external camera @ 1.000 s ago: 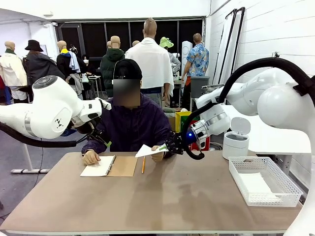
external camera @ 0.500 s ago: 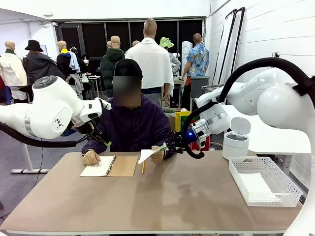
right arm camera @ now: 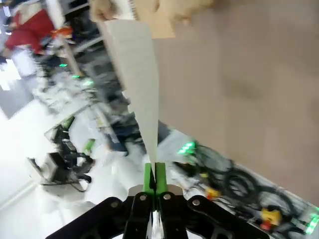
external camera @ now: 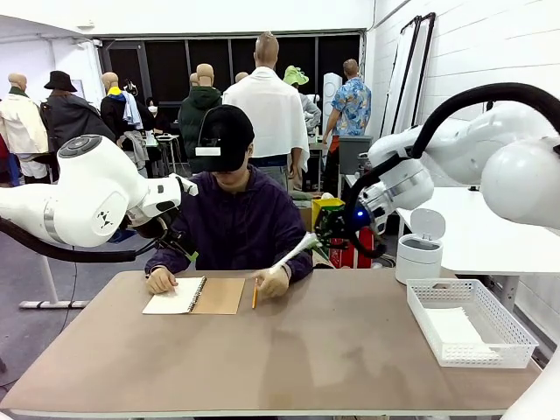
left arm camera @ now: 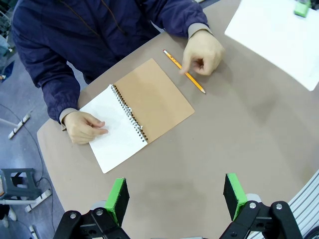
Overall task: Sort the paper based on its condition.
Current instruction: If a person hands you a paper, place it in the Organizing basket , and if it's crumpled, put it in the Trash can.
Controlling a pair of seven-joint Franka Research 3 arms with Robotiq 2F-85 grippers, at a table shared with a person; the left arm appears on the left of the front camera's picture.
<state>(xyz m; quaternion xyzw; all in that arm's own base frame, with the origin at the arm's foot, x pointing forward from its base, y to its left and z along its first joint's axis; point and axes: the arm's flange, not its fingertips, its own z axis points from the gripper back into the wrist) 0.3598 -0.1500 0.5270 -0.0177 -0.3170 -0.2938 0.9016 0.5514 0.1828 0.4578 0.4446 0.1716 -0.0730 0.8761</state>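
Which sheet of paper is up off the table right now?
The sheet pinched in the right gripper, jaws shut, hanging in the air above the table on its far side. The other loose sheets lie flat in the white mesh tray.

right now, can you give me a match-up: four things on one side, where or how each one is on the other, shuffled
Things:
1 paper sheet
2 pencil
3 notepad
4 mesh tray

States:
a lying open, brown cover spread flat
b standing on the table, on the robot's right
c pinched in the shut right gripper, lifted off the table
d flat on the table beside the notepad

Pairs: 1-c, 2-d, 3-a, 4-b
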